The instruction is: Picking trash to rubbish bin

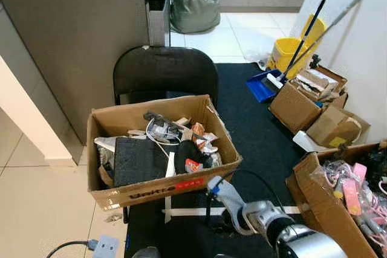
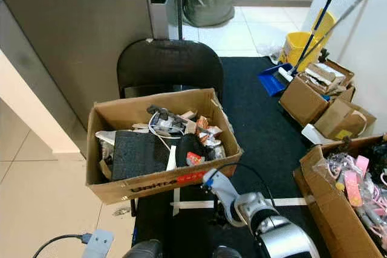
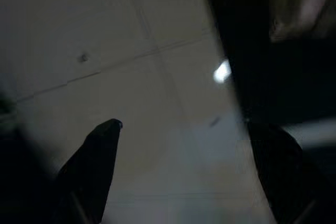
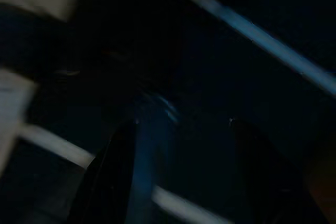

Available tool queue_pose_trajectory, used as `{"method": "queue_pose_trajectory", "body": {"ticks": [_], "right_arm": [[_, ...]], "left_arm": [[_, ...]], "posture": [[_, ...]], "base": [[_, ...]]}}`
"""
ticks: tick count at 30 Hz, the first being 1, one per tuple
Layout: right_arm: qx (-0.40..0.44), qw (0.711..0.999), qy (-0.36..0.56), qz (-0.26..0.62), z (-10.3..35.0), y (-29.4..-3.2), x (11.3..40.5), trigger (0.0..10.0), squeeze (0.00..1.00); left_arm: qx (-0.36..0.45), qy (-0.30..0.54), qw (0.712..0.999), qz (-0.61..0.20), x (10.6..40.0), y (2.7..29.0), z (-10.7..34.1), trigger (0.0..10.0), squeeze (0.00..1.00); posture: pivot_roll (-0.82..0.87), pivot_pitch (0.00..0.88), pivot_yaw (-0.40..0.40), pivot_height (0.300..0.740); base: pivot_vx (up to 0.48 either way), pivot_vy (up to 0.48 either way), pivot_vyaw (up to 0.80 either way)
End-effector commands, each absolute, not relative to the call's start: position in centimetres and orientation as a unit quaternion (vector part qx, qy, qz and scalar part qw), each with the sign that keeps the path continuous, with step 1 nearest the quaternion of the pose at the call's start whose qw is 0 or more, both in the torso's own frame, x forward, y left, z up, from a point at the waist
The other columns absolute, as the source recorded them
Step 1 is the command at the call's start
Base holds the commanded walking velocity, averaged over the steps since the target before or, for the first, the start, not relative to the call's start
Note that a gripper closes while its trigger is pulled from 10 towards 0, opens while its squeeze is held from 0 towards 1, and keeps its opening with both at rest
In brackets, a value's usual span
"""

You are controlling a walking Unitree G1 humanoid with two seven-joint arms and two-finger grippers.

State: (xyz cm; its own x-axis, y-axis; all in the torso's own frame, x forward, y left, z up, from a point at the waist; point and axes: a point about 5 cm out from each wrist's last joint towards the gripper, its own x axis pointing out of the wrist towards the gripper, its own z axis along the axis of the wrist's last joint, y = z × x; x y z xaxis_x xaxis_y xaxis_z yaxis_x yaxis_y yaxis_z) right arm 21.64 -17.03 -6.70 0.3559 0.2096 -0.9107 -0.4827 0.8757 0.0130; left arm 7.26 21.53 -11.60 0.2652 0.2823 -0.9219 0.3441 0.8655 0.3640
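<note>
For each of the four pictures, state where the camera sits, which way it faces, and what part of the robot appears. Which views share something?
Left eye, head: looks down at the cardboard box before a black chair; right arm and part of the left arm show.
Right eye: same scene, same arms.
Left wrist: faces pale floor tiles along the left gripper, fingers apart.
Right wrist: dark, faces black mat with white tape; right gripper, fingers apart.

Four cardboard boxes are counted: one trash-filled box (image 1: 158, 193) on one black chair (image 1: 164, 75), two boxes (image 1: 294, 108) (image 1: 334, 126) by the wall, and one box (image 1: 322, 206) holding pink items. One yellow mop bucket (image 1: 286, 51), one blue dustpan (image 1: 260, 87), two long handles (image 1: 308, 29) (image 1: 329, 23) and one grey bag (image 1: 195, 3) are counted. Part of the robot's left arm is seen above the floor.
</note>
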Motion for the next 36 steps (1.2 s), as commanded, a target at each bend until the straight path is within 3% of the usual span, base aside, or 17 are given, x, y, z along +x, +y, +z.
{"method": "queue_pose_trajectory", "body": {"ticks": [1,7,9,16,18,20,22,26,31,36], "right_arm": [[-0.132,0.809,0.548,0.168,-7.5,-18.1,20.2,10.0,0.0],[-0.159,0.782,0.585,0.143,-9.2,-19.1,16.6,10.0,0.0],[-0.168,0.775,0.595,0.134,-9.6,-19.4,15.6,10.0,0.0],[-0.178,0.769,0.601,0.125,-9.9,-19.5,14.8,10.0,0.0],[-0.184,0.769,0.599,0.127,-9.9,-19.6,14.8,10.0,0.0],[-0.195,0.768,0.596,0.131,-9.9,-19.7,14.8,10.0,0.0],[-0.205,0.766,0.594,0.137,-9.9,-19.8,14.9,10.0,0.0],[-0.216,0.763,0.592,0.145,-9.9,-19.7,14.8,10.0,0.0],[-0.229,0.756,0.592,0.162,-10.0,-19.6,14.6,10.0,0.0],[-0.246,0.749,0.591,0.171,-10.0,-19.9,14.5,10.0,0.0]], "left_arm": [[0.305,0.622,0.721,0.008,6.0,23.7,-11.3,10.0,0.0],[0.323,0.594,0.733,0.073,7.1,25.8,-10.5,10.0,0.0],[0.287,0.592,0.748,0.088,7.4,25.7,-10.5,10.0,0.0],[0.29,0.576,0.761,0.072,8.3,24.8,-10.5,10.0,0.0],[0.269,0.562,0.778,0.083,8.8,24.3,-10.5,10.0,0.0],[0.202,0.525,0.822,0.086,10.5,22.8,-10.4,10.0,0.0],[0.137,0.504,0.848,0.091,11.8,21.7,-10.3,10.0,0.0],[0.121,0.491,0.858,0.094,12.7,21.3,-10.0,10.0,0.0],[0.172,0.476,0.859,0.076,13.7,21.1,-9.7,10.0,0.0],[0.077,0.475,0.873,0.078,13.8,20.0,-9.9,10.0,0.0]], "posture": [[0.11,0.026,-0.034,0.74],[0.11,0.021,-0.031,0.74],[0.12,0.02,-0.026,0.74],[0.1,0.022,-0.014,0.74],[0.1,0.022,-0.014,0.74],[0.09,0.024,-0.01,0.74],[0.09,0.024,-0.01,0.74],[0.09,0.025,-0.012,0.74],[0.08,0.025,-0.02,0.74],[0.08,0.024,-0.026,0.74]], "base": [[0.0,0.0,0.0],[0.0,0.0,0.0],[0.0,0.0,0.0],[0.0,0.0,0.0],[0.0,0.0,0.0],[0.0,0.0,0.0],[0.0,0.0,0.0],[0.0,0.0,0.0],[0.0,0.0,0.0],[0.0,0.0,0.0]]}}
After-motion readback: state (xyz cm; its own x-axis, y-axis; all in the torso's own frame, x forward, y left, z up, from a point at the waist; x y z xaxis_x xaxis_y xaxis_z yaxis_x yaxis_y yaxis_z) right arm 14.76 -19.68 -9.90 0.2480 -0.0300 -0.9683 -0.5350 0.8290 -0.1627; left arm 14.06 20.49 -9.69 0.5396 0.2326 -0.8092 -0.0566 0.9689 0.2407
